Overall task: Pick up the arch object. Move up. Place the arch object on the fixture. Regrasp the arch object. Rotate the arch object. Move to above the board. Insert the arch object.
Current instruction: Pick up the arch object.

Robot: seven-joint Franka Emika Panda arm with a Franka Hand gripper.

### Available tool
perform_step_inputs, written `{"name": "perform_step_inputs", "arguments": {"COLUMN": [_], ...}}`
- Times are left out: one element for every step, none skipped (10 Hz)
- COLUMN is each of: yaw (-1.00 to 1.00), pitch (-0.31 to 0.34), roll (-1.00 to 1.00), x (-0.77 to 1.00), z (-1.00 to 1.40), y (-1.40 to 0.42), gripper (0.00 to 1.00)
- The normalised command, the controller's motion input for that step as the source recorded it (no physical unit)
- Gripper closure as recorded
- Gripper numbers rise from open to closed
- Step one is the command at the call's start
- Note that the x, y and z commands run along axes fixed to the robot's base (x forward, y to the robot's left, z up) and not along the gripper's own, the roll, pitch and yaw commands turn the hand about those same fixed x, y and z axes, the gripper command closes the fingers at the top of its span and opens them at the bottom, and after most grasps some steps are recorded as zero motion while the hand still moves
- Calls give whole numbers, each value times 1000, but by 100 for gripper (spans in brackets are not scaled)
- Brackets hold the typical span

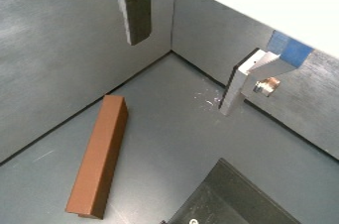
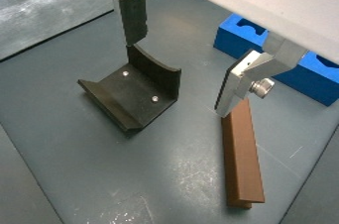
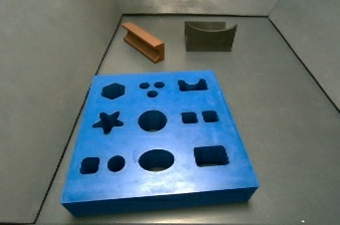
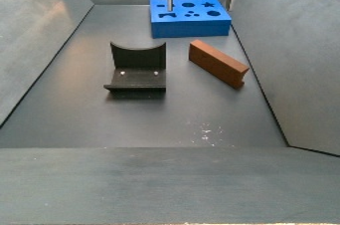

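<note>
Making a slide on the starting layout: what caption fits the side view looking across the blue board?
Arch object and fixture lie apart beyond the board; gripper out of view here.

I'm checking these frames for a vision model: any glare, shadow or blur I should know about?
In a side view, a bright glare patch on the back wall above the fixture; the board is evenly lit. In a wrist view the open gripper sits close and soft-edged, its fingers partly cropped, while the arch object is sharp. The floor shows faint reflections in both wrist views.

Brown arch object (image 3: 143, 40), blue board (image 3: 159, 194), silver-fingered gripper (image 2: 185, 55)
</note>
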Motion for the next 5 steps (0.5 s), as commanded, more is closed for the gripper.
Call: {"name": "perform_step_inputs", "arguments": {"yaw": [86, 203, 523, 651, 649], "pitch": [11, -39, -107, -117, -110], "roll": [164, 129, 106, 13, 0], "x": [0, 0, -186, -103, -169], "z": [-197, -226, -377, -434, -531], "y": [-329, -531, -611, -486, -351], "gripper": [0, 0, 0, 0, 0]}}
